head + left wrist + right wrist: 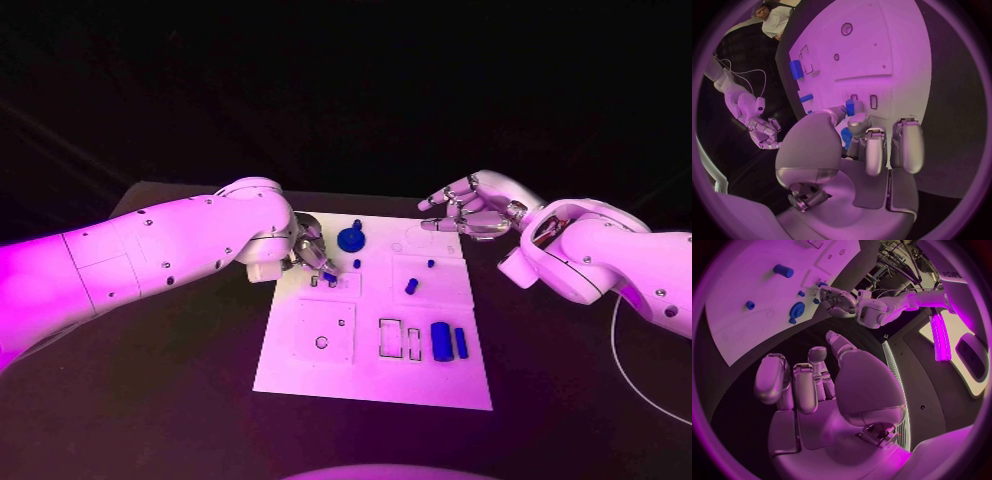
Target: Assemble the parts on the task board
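Observation:
The white task board [372,372] lies in the middle of the black table. My left hand [306,249] hovers over the board's left side and pinches a small blue part [330,269] between thumb and finger, just above two small slots; the left wrist view shows this blue part [849,107] at the fingertips. My right hand [470,208] hangs over the board's far right corner with fingers apart and nothing in it; the right wrist view shows the same right hand [814,382]. A round blue knob [353,238] stands on the board's far side.
Two blue blocks [440,338] [460,343] sit beside rectangular cut-outs at the board's near right. Small blue pegs [411,286] [430,263] [397,263] stand mid-board. A thin cable [627,345] runs over the table at the right.

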### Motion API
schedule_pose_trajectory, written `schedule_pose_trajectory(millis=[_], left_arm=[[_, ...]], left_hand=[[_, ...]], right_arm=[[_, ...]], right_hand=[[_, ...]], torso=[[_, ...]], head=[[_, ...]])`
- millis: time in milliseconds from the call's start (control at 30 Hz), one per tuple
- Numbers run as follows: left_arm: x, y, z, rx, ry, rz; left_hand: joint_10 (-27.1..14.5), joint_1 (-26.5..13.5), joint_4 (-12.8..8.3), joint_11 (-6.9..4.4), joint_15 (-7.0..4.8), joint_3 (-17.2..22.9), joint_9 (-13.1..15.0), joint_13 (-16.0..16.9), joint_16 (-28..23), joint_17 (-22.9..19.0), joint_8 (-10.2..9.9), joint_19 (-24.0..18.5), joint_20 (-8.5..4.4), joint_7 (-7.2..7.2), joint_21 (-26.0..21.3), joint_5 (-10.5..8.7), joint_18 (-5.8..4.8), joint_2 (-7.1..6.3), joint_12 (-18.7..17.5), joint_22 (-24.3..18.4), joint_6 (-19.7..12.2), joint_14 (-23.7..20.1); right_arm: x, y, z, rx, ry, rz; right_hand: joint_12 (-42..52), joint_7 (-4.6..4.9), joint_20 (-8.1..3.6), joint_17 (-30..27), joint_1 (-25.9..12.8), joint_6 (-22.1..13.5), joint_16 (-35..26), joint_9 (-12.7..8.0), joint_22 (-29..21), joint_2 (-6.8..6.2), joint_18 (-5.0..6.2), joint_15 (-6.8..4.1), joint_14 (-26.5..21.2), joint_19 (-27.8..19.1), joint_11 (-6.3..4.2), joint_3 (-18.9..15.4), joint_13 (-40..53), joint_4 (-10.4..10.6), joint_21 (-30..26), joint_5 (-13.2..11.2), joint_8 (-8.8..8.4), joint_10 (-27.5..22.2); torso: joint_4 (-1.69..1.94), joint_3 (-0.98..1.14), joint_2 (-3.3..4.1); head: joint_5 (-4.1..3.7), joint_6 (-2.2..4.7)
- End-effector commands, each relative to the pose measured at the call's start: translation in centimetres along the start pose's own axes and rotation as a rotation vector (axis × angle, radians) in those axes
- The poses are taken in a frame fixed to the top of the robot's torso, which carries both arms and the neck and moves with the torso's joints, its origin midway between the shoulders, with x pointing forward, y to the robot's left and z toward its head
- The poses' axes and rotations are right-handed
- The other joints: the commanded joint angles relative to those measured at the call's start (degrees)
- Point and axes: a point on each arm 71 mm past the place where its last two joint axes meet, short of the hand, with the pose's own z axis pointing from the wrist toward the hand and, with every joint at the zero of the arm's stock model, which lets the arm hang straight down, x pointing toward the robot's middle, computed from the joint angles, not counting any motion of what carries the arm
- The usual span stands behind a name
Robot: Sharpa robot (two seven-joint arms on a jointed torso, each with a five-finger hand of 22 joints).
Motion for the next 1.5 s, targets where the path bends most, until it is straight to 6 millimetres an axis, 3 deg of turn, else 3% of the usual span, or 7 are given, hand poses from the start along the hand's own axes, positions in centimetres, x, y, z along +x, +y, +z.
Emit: schedule_pose_trajectory(millis=[33, 300, 533, 867, 1500], left_arm=[[-0.2, -0.2, -0.1, 0.010, -0.058, -0.001], [-0.1, -0.4, 0.0, 0.001, -0.080, 0.052], [0.2, -0.8, 0.2, -0.004, -0.072, 0.095], [1.0, -0.8, 0.6, -0.013, -0.051, 0.130], [1.4, -0.3, 0.6, -0.035, -0.017, 0.185]], left_hand=[[0.5, -0.7, -10.5, 0.12, 0.03, 10.9, 0.2, 0.2, 0.1, 15.1, 0.4, 1.6, -0.20, -0.12, -0.2, 0.41, -0.40, -0.10, 0.5, 2.4, -0.1, 5.9], [0.7, -1.2, -11.1, 0.09, 0.00, 11.7, 0.5, 0.4, 0.1, 15.1, 0.6, 1.6, -0.23, -0.14, -0.2, 0.77, -0.42, -0.44, 0.7, 2.5, 0.0, 5.9], [0.7, -1.2, -11.1, 0.09, 0.00, 11.7, 0.5, 0.4, 0.1, 15.1, 0.6, 1.6, -0.23, -0.14, -0.2, 0.77, -0.42, -0.44, 0.7, 2.5, 0.0, 5.9], [0.7, -1.4, -11.3, 0.08, -0.01, 12.0, 0.6, 0.4, 0.1, 15.1, 0.6, 1.7, -0.24, -0.14, -0.1, 0.88, -0.44, -0.50, 0.7, 2.6, 0.0, 5.9], [0.7, -1.6, -11.3, 0.08, -0.01, 12.2, 0.7, 0.3, 0.1, 15.1, 0.7, 1.7, -0.24, -0.14, -0.2, 0.91, -0.42, -0.50, 0.6, 2.5, 0.0, 5.9]], right_arm=[[0.2, 0.0, 0.0, -0.010, 0.022, 0.012], [0.3, 0.1, 0.1, -0.017, 0.031, 0.017], [0.4, 0.0, 0.1, -0.020, 0.035, 0.019], [0.4, 0.1, 0.1, -0.023, 0.034, 0.020], [0.4, -0.1, 0.0, -0.020, 0.055, 0.021]], right_hand=[[0.3, -0.03, 0.04, -0.1, -0.5, 0.3, -0.4, -0.1, -0.1, -0.01, -0.15, -0.03, 3.0, -0.2, -0.07, -0.2, -0.1, 0.1, -0.3, -0.4, 0.25, 0.3], [0.5, -0.02, 0.06, 0.1, -1.4, 0.1, -0.3, -0.1, -0.1, 0.13, -0.17, 0.00, 3.0, -0.2, -0.03, -0.9, -0.2, 0.9, -0.3, -0.6, 0.28, 0.3], [0.5, -0.02, 0.07, 0.1, -1.7, 0.1, -0.4, -0.1, -0.1, 0.18, -0.16, 0.01, 3.0, -0.2, -0.03, -1.2, -0.2, 1.1, -0.4, -0.6, 0.31, 0.2], [0.5, -0.03, 0.07, 0.1, -1.7, 0.1, -0.3, -0.1, -0.1, 0.20, -0.17, 0.01, 3.1, -0.2, -0.03, -1.2, -0.2, 1.2, -0.3, -0.6, 0.32, 0.2], [0.4, -0.05, 0.07, 0.0, -2.0, 0.0, -0.4, -0.1, -0.3, 0.22, -0.13, 0.00, 3.0, -0.2, -0.04, -1.7, -0.5, 1.5, -0.5, -0.2, 0.40, 0.0]], torso=[[-0.01, -0.03, 0.04], [0.03, -0.12, 0.05], [-0.07, -0.05, 0.00], [0.02, -0.10, -0.01], [-0.03, -0.12, 0.01]], head=[[0.17, -0.10], [0.35, -0.40], [0.58, -0.54], [0.37, -0.84], [0.79, -1.15]])
